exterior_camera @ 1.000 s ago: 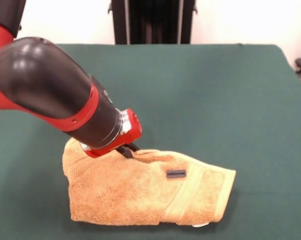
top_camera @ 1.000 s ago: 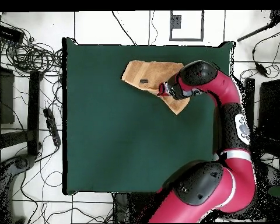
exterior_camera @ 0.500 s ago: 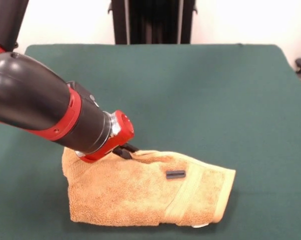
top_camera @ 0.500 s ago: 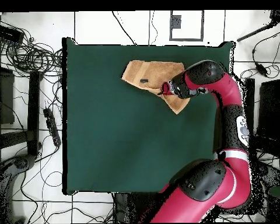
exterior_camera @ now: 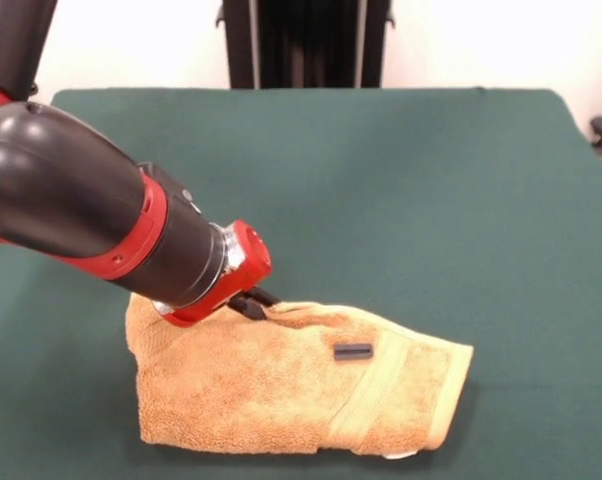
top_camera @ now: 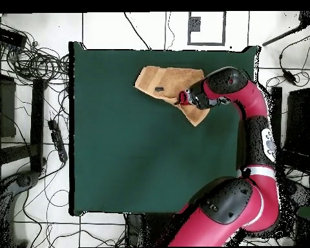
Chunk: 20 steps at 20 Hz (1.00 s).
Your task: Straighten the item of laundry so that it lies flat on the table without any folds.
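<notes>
I see the dark green table (exterior_camera: pixel 411 190) lying open on every side of the golden-orange towel (exterior_camera: pixel 281 385) except its left end. A small black cylinder (exterior_camera: pixel 353 351) rests on the towel, beside its ribbed band. My arm (exterior_camera: pixel 91 210) slants down over the towel's left end, blocking approach there; the gripper (exterior_camera: pixel 255 303) touches the towel's far edge.

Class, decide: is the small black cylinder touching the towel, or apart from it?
Touching. The front view shows the small black cylinder lying directly on the towel, with orange cloth all around it and no gap beneath.
</notes>
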{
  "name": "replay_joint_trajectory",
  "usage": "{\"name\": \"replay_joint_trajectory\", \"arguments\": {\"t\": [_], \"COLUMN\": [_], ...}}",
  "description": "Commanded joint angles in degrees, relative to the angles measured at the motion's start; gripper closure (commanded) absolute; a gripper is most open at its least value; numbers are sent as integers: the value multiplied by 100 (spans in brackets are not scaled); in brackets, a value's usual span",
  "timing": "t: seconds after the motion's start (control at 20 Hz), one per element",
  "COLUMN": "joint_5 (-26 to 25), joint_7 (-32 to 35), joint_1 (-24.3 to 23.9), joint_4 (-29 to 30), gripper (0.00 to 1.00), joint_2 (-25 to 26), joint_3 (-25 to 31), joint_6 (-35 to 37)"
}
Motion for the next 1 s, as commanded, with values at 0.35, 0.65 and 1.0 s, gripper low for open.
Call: {"name": "replay_joint_trajectory", "arguments": {"t": [0.35, 0.65, 1.0], "joint_5": [-565, -1087, -1066], "joint_7": [-137, 878, 440], "joint_1": [587, 860, 918], "joint_4": [1160, 1737, 1624], "gripper": [100, 100, 100], "joint_2": [354, -112, -179], "joint_3": [19, -553, -610], "joint_6": [-2184, -3599, -3516]}}
